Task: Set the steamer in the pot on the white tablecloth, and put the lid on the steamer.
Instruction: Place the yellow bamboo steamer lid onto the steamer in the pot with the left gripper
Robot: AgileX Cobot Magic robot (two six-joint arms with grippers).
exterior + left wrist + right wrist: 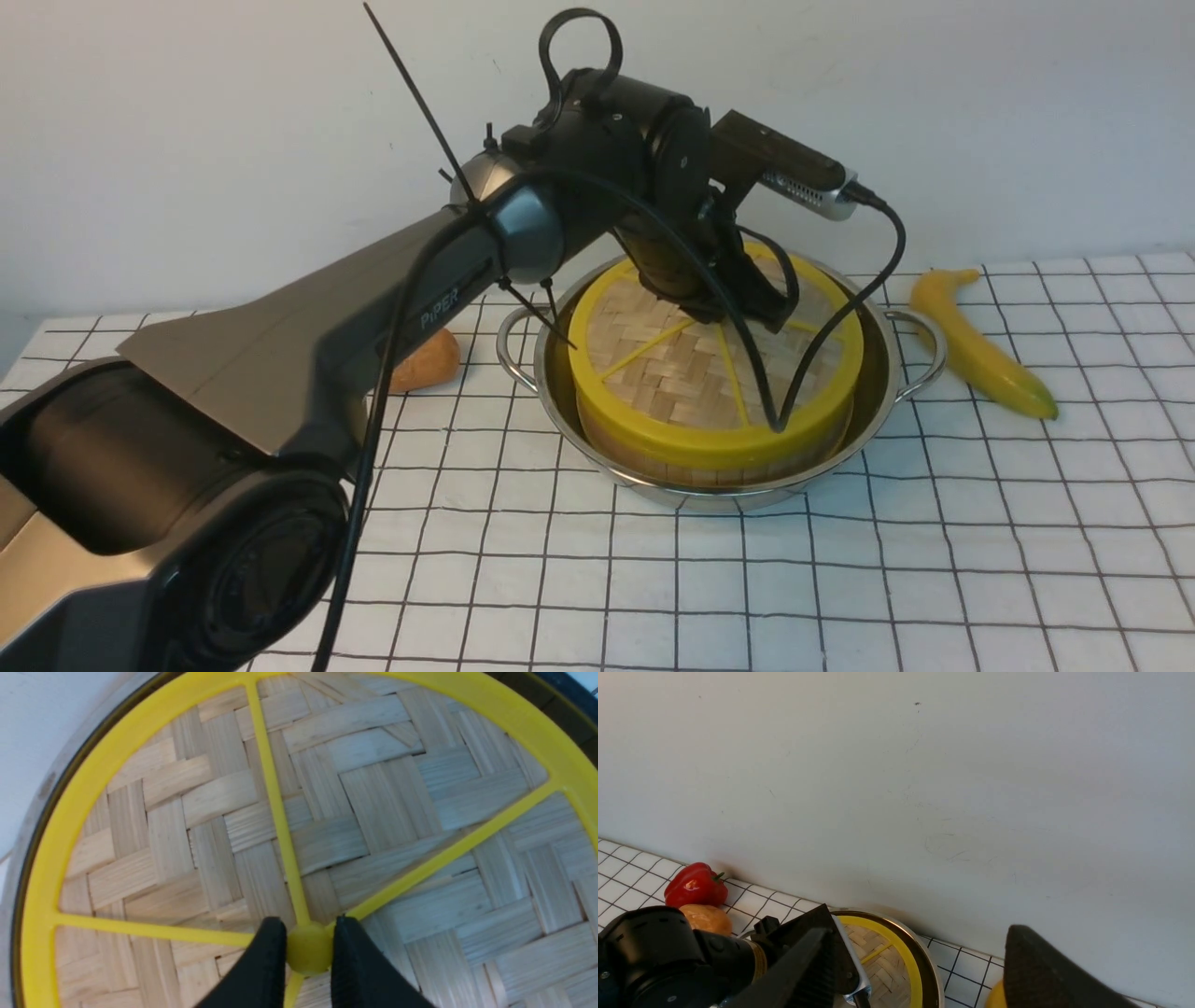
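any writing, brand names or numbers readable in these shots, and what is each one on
"PiPER": pale lettering on the dark grey link of the left arm, front view.
No other text, number or sign shows in any view; the lid, the pot and the tablecloth carry no print.
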